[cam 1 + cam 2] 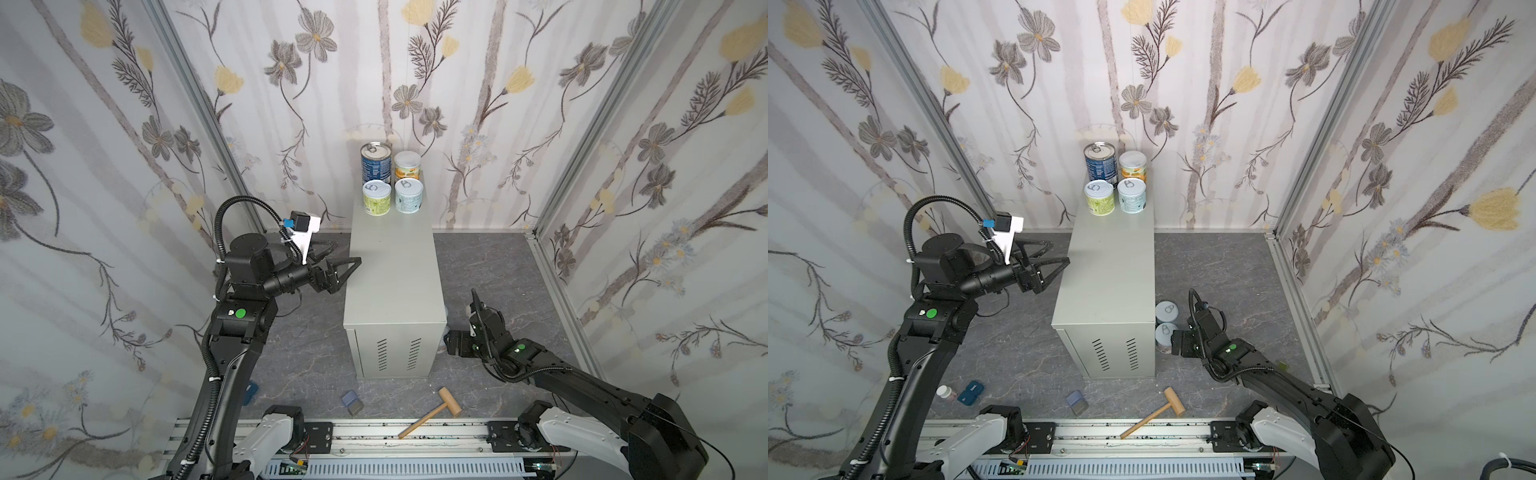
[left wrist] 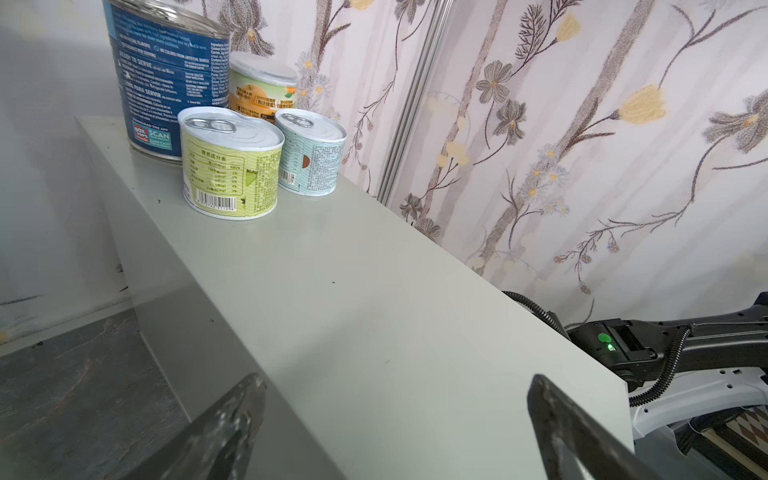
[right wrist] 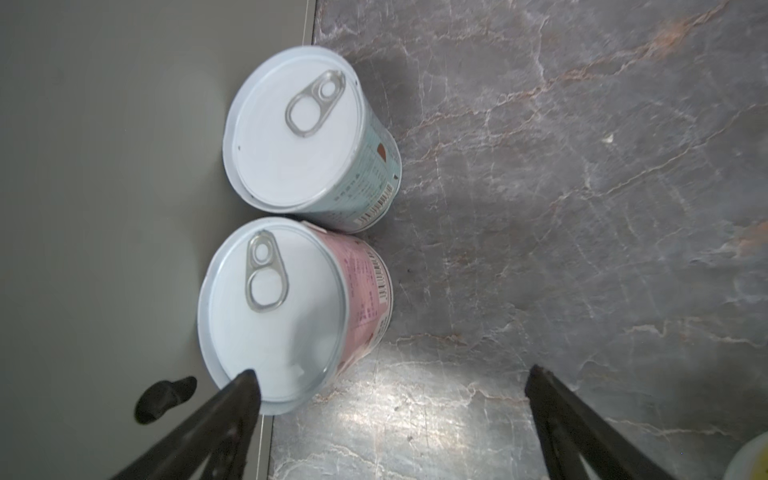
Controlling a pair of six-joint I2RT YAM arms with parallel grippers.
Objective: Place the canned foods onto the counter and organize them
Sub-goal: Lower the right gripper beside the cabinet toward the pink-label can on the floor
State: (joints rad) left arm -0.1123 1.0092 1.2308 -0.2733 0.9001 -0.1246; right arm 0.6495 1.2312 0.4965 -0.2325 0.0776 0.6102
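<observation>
- The right gripper (image 3: 392, 374) hung low over the floor (image 3: 582, 208) beside the counter (image 3: 104, 166). It pointed down, its jaws were spread fully apart, and it held nothing.
- The pink can (image 3: 274, 307) stood upright on the floor, close against the counter's side wall. Whether it touched the wall, I could not tell.
- A second teal can (image 3: 299, 129) stood just beyond it, and the two were nearly touching.
- The relation that mattered was that the gripper was not centred on the pink can. One finger was above the near rim of its lid, and the other was above bare floor on the side away from the counter.
- So the can lay toward the counter from the gripper, with its long axis vertical.
- In my judgement the gripper needed a shift toward the counter before going down. The narrow room between can and wall could block the inner finger.
- The left gripper (image 1: 345, 254) was also wide open and empty, high at the left edge of the counter top. The right arm was therefore much nearer to the pink can.
- At the far end of the top stood the blue can (image 1: 376, 164), orange can (image 1: 408, 166), green can (image 1: 377, 198) and teal can (image 1: 409, 196), in two rows.
</observation>
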